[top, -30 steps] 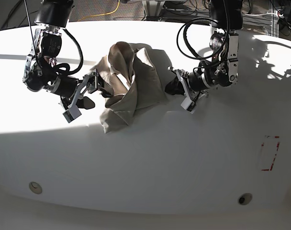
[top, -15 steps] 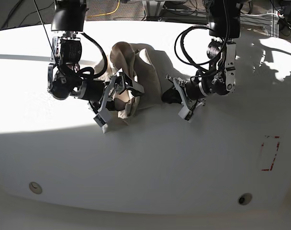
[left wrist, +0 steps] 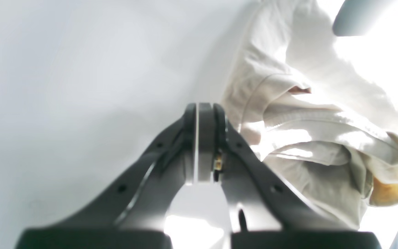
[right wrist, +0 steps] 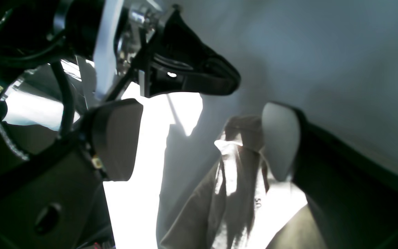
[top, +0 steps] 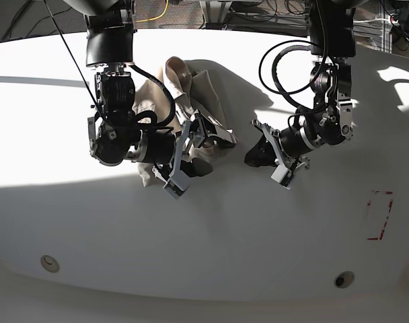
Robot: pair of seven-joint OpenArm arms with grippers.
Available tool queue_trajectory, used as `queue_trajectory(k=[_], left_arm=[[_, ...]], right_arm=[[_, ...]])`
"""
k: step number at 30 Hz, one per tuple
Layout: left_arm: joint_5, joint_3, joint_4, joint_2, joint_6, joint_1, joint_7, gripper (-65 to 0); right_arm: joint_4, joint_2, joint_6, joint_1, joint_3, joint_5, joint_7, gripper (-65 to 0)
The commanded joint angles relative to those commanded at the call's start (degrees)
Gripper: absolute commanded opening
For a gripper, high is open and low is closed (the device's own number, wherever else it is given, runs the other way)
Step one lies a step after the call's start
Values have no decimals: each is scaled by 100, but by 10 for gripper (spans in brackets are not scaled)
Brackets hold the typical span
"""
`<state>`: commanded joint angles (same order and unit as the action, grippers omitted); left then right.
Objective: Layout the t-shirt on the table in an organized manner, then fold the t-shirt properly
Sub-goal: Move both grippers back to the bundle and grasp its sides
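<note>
From the left wrist view, the left pincer (left wrist: 200, 145) is clenched, its dark jaws pressed flat together with nothing between them. The beige t-shirt (left wrist: 309, 114) lies bunched just to the pincer's right on the white counter (left wrist: 64, 69), its ribbed collar band showing in bright sun.

From the right wrist view, the right pincer (right wrist: 199, 141) is released, jaws spread wide. The t-shirt (right wrist: 233, 183) sits crumpled between and just beyond its fingertips, one pad touching the fabric.

From the base view, the right pincer (top: 201, 151) reaches over the lower edge of the heaped t-shirt (top: 191, 87). The left pincer (top: 262, 151) hovers just beside the cloth, apart from it, above the counter (top: 245, 229).
</note>
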<state>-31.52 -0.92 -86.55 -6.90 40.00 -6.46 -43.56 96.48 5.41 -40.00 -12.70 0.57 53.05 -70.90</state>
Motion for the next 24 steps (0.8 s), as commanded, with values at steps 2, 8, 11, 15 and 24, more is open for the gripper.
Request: queue_trajectory(k=[2, 8, 11, 15, 24], left_arm=[[-185, 0, -35, -114, 0, 0, 0, -650], [-668, 26, -237, -149, 0, 18, 0, -650], [-879, 44, -413, -114, 0, 158, -9, -650], [-967, 53, -501, 53, 0, 193, -9, -650], [-958, 18, -457, -70, 0, 202, -9, -650]], right_arm=[[18, 62, 0, 0, -105, 0, 0, -125], [149, 615, 0, 44, -378, -18, 9, -125], [273, 905, 0, 176, -659, -18, 18, -125], [448, 1222, 0, 396, -941, -9, 9, -127], [1213, 1389, 0, 1820, -1099, 88, 0, -127]])
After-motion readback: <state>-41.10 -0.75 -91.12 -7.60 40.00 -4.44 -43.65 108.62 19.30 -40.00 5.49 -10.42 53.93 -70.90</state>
